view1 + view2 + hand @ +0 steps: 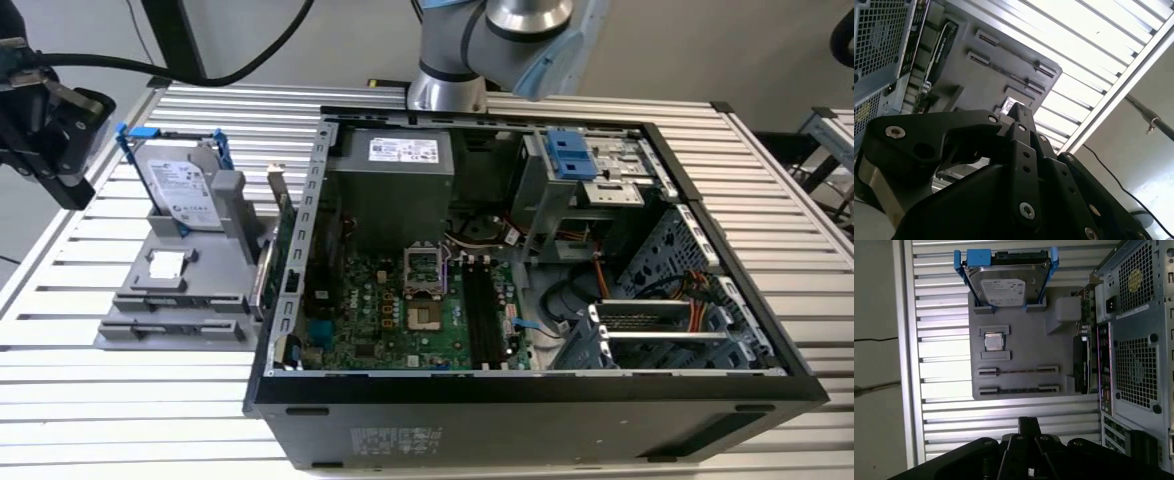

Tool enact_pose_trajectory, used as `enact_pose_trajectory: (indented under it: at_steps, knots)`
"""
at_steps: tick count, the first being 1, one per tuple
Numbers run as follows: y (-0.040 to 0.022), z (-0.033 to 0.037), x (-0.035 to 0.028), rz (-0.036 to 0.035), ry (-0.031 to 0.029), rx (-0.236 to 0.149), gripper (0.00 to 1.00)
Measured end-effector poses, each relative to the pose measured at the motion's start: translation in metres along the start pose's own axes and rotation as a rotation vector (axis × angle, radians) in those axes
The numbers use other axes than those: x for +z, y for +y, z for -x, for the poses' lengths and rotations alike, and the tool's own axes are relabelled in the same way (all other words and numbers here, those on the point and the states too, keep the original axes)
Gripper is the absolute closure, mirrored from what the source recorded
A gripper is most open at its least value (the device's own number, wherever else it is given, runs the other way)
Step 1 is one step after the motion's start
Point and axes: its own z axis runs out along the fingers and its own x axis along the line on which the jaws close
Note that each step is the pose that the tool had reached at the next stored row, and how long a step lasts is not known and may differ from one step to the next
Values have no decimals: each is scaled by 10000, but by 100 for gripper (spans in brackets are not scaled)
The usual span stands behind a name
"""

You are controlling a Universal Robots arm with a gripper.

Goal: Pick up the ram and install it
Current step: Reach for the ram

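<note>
A: Tool state?
B: The tool point(1029, 426) is clenched on nothing. In both wrist views the fingertips point(1020, 119) sit pressed together with no part between them.

A: Tool position?
B: It hangs high above the grey holder point(1024, 352), towards the end that lies farthest from the hard drive point(1004, 287). It does not touch the holder.

A: Where is the ram?
B: The ram point(1019, 389) stands on edge in the holder's slot nearest that end, seen as a thin dark line between two clips. A second thin stick point(1018, 371) stands in the neighbouring slot, between the ram and the processor chip point(994, 341). Tool and ram are apart.

A: Rest of the holder?
B: The hard drive, in its blue frame, leans at the far end. A dark expansion card point(1080, 365) stands along the side facing the computer case point(287, 300).

A: The case?
B: It lies open on the worktop, to the exterior view's right of the holder. The long black motherboard slots point(483, 310) run beside the processor socket point(424, 275). The ram is not yet installed there. The arm's base point(454, 60) stands behind the case.
</note>
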Motion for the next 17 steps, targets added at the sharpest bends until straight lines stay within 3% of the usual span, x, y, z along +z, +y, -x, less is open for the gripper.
enact_pose_trajectory:
  at_steps: [17]
  knots:
    - [0,-2,-7,-8,7,-179,100]
